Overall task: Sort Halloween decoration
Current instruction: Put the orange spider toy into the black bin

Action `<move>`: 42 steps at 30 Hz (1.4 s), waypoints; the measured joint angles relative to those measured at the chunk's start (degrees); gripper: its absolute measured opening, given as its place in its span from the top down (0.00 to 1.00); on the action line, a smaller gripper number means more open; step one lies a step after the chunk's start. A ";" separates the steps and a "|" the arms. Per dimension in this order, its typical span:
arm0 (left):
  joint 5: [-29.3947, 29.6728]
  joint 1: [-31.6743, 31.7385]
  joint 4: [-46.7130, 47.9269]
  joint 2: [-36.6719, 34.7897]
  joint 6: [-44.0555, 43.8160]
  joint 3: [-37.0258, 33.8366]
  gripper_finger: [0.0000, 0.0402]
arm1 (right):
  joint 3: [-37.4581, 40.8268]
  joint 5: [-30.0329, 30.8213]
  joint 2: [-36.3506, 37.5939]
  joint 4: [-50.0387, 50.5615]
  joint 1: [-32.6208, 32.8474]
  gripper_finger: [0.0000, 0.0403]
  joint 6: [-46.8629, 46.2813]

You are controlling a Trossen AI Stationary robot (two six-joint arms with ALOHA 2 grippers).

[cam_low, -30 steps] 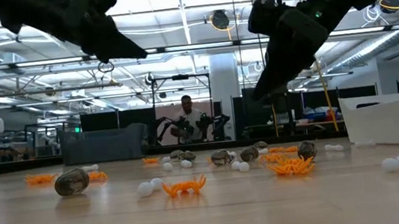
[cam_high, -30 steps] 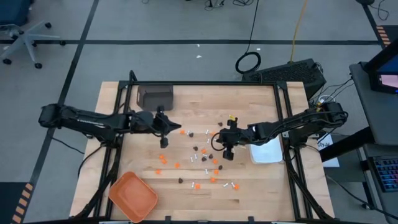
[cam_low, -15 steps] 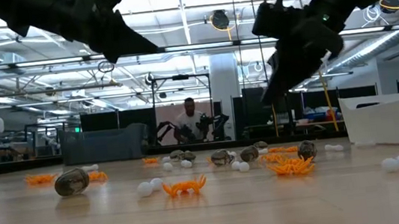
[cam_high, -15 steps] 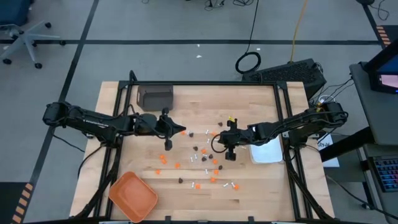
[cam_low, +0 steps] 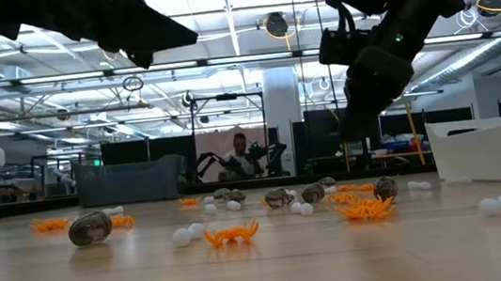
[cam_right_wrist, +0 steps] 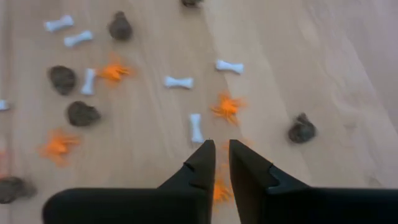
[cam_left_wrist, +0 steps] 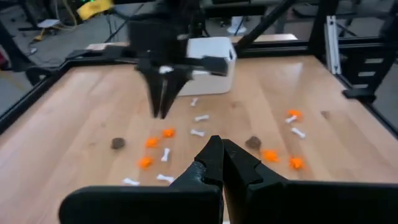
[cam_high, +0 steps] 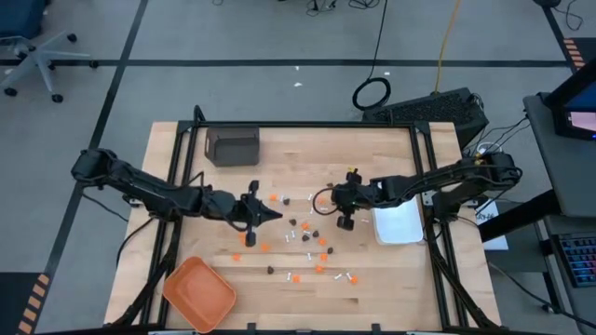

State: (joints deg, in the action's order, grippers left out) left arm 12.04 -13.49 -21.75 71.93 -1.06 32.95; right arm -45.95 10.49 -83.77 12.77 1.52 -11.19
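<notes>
the halloween decoration lies strewn over the middle of the pale, fine-grained wooden tabletop: spiky orange bits, lumpy dark brown-black bits and bone-shaped white sticks. the left gripper hovers over the scatter's 9 o'clock edge, its dark tapered jaws pressed together and empty. the right gripper hangs over the 2 o'clock side, its jaws parted by a thin slit with nothing between them. a smooth orange tray sits at the tabletop's 7 o'clock corner, a white rectangular dish at 3 o'clock, a dark box at 11 o'clock.
</notes>
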 joint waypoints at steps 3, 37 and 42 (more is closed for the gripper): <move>2.26 -1.39 -0.46 2.09 -0.10 0.00 1.00 | -0.07 -0.14 -0.02 1.17 -0.15 0.85 1.76; 5.69 -3.53 -3.02 7.14 -1.43 0.00 1.00 | -0.12 -3.12 -6.77 6.15 -0.72 0.71 4.40; 4.52 -3.53 -3.00 7.14 -1.38 0.00 1.00 | -0.21 -4.30 -9.71 4.77 -0.83 0.75 4.57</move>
State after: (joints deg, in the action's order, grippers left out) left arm 16.56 -17.02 -24.76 79.07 -2.44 32.95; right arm -46.15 6.19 -93.48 17.54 0.69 -6.62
